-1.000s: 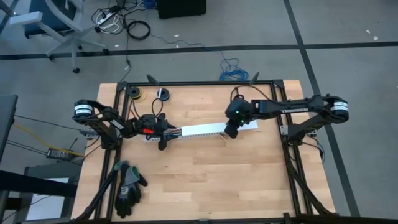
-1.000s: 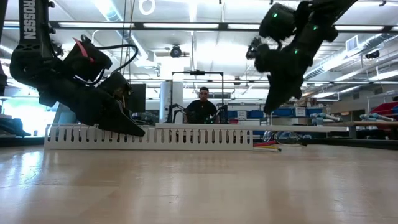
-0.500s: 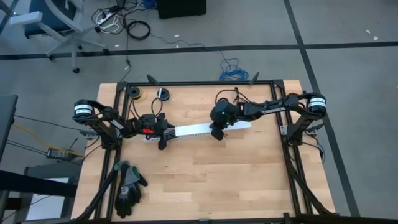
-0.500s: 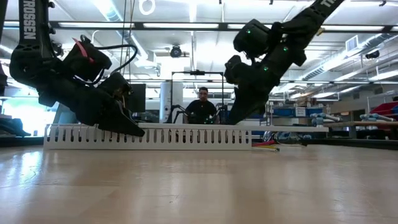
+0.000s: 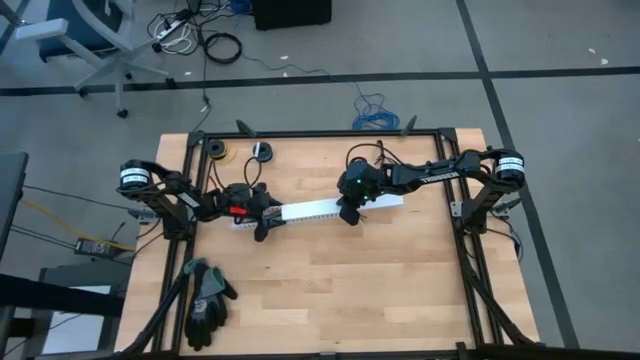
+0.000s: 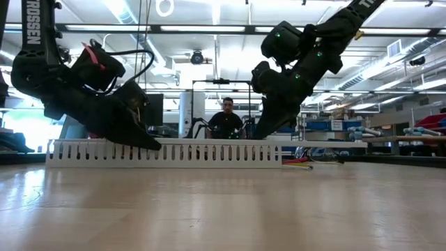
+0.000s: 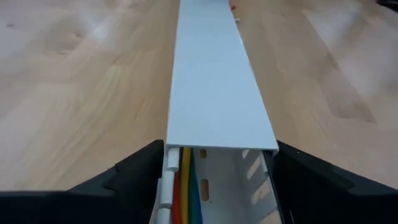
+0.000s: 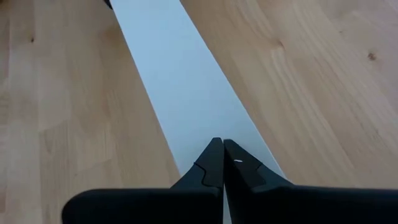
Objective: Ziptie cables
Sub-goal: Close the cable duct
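A long white slotted duct (image 5: pixel 315 209) with a flat cover lies across the table's middle. The cables (image 7: pixel 184 186) run inside it as orange, yellow and green wires; some poke out of its right end (image 6: pixel 300 162) onto the table. My left gripper (image 7: pixel 221 155) is open, nearly level, with one finger close on each side of the duct at the cover's left end. My right gripper (image 5: pixel 347 214) is shut and slants down onto the cover near the duct's middle. My left gripper's fingers (image 7: pixel 140 171) stand right beside the duct's two side walls at the cover's left end; whether they touch them I cannot tell. My right gripper rests its shut fingertips (image 8: pixel 222 149) on the top of the white cover (image 8: pixel 186 93), slanting down from the table's right. The duct lies flat on the table.
Black gloves (image 5: pixel 205 298) lie near the front left corner. Two small rolls (image 5: pixel 215 150) (image 5: pixel 262 152) sit at the far left edge. A dark frame (image 5: pixel 320 133) rims the table. A person (image 6: pixel 226 118) sits in the room beyond.
My right gripper, staying shut, has gone toward the table's left along the duct and down onto its cover, tipping less steeply, then has held still. The duct stays flat on the table.
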Action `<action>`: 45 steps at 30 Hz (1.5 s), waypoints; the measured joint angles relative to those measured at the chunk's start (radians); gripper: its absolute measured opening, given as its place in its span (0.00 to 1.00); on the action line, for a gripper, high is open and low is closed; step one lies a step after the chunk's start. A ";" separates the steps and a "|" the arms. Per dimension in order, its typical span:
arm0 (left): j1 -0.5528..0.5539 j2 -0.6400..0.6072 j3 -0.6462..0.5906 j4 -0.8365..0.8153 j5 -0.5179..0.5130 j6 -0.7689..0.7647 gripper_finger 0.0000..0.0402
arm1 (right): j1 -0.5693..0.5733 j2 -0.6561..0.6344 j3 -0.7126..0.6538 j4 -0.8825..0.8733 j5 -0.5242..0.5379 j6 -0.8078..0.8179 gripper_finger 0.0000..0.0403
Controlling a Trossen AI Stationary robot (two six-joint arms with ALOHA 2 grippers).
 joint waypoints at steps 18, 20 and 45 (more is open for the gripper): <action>0.000 -0.117 -0.144 0.017 0.028 -0.073 0.74 | -0.005 -0.001 0.000 -0.003 -0.002 0.010 0.00; 0.000 -0.116 -0.144 -0.003 0.026 -0.074 0.74 | -0.005 -0.001 0.000 -0.003 -0.001 0.010 0.00; 0.000 -0.115 -0.096 -0.106 -0.011 -0.054 0.68 | -0.006 -0.002 0.000 -0.007 0.000 -0.003 0.00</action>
